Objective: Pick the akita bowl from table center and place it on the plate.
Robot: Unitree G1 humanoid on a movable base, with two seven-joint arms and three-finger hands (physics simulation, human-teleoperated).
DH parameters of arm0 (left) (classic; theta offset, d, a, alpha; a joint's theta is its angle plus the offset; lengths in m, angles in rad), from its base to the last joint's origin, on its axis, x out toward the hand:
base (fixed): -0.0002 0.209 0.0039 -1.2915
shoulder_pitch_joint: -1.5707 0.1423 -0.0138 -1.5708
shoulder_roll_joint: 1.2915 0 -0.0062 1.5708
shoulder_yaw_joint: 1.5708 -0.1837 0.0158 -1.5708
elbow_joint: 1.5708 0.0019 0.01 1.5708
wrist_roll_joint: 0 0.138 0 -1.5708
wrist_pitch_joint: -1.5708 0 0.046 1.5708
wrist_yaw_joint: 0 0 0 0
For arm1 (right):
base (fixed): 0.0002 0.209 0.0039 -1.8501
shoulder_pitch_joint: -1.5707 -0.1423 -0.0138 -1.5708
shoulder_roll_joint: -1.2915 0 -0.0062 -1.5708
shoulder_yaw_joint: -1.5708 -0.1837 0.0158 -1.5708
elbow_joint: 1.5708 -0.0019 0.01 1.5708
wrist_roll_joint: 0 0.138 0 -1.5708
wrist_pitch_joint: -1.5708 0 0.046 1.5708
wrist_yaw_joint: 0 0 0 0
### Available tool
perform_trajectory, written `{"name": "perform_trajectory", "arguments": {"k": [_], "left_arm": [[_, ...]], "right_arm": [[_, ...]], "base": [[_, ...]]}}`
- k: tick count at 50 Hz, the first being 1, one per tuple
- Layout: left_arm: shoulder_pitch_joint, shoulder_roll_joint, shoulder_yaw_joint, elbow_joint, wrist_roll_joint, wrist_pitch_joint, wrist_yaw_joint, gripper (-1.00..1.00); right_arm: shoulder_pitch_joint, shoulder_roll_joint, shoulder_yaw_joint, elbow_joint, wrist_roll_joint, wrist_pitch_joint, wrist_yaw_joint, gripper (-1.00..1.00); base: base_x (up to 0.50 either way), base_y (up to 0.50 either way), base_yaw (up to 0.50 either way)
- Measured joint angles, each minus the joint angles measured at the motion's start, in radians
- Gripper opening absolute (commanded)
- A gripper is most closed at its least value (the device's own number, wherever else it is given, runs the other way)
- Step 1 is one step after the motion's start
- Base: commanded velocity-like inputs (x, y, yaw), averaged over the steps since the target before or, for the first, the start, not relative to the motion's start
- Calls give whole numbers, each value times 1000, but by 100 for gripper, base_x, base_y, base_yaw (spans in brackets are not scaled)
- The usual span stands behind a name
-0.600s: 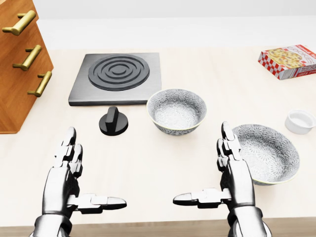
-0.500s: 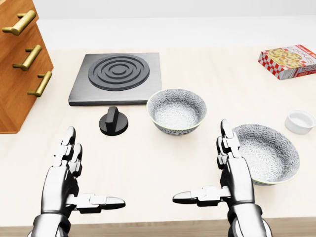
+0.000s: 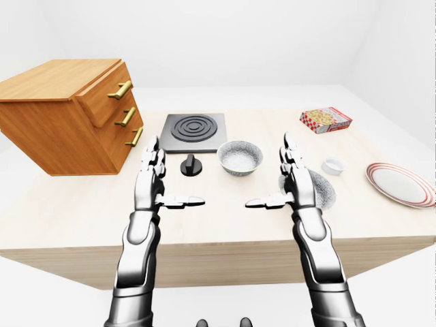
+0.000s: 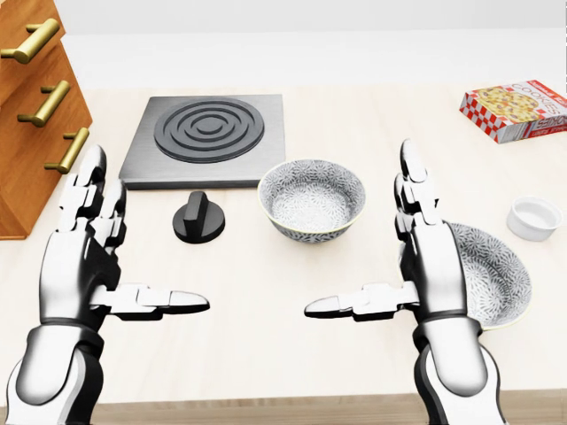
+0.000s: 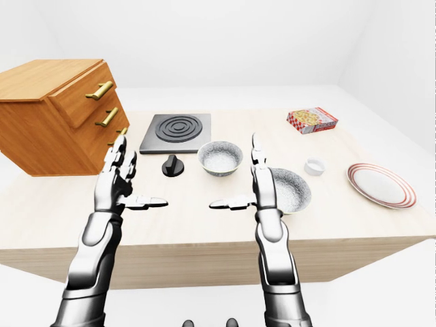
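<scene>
The head view looks steeply down from close above the near edge of the table [image 4: 266, 354] and reaches only to its far edge. It cuts the drawer chest [image 4: 22, 168] at the left and the red box [image 4: 514, 111] at the right. The two eye views look wider and shallower, taking in the whole table, its near face, the white walls and the plate [image 3: 400, 184] by the right edge. The right-eye view sits slightly rightward, so everything lies further left in it. All three share the stove plate [image 4: 208, 137] and the table's middle.
</scene>
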Motion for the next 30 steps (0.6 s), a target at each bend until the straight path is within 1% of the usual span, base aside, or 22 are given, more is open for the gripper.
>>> {"name": "perform_trajectory", "arguments": {"k": [1, 11, 30], "left_arm": [[-1, 6, 3, -8, -1, 0, 0, 100], [-8, 4, 5, -59, -15, 0, -3, 100], [-5, -5, -4, -81, -12, 0, -2, 100]], "right_arm": [[-1, 5, 2, -8, 1, 0, 1, 100], [0, 3, 0, -62, 8, 0, 0, 100], [20, 0, -7, -103, 25, 0, 0, 100]], "base": [[0, -50, 0], [0, -50, 0], [0, -50, 0]]}}
